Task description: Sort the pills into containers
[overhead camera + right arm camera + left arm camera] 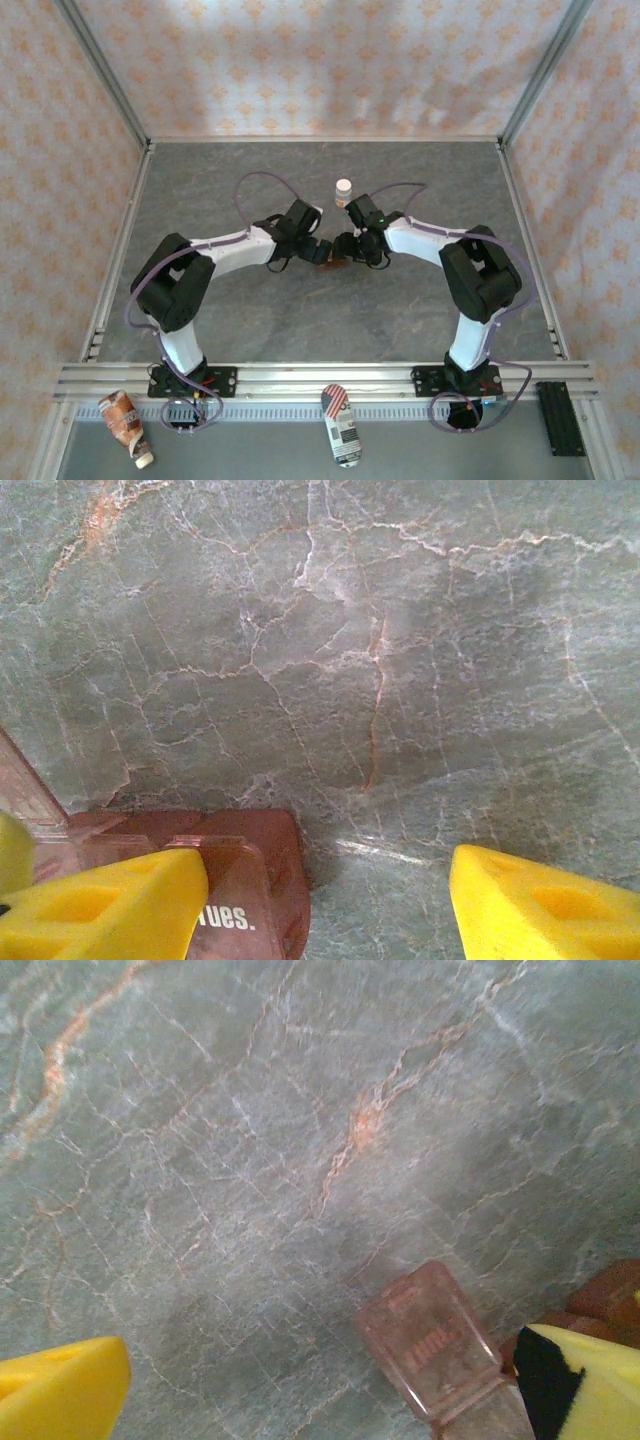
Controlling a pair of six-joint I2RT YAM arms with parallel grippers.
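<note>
The containers [331,263] are a small red-brown strip lying mid-table between the two gripper heads. In the left wrist view one clear pinkish lid [435,1345] stands flipped open beside my right-hand finger, and the strip's red-brown body [612,1295] shows at the right edge. My left gripper [320,1400] is open, with the lid partly between its yellow fingers. In the right wrist view the strip's end [262,845] carries a lid marked "Tues." [225,915] next to the left finger. My right gripper [325,910] is open too. No pills can be made out.
A small white bottle [344,189] with a white cap stands just behind the grippers. On the near ledge lie a brown tube [126,421], a flag-printed packet [340,425] and a black block [558,418]. Patterned walls and metal rails enclose the table [250,330].
</note>
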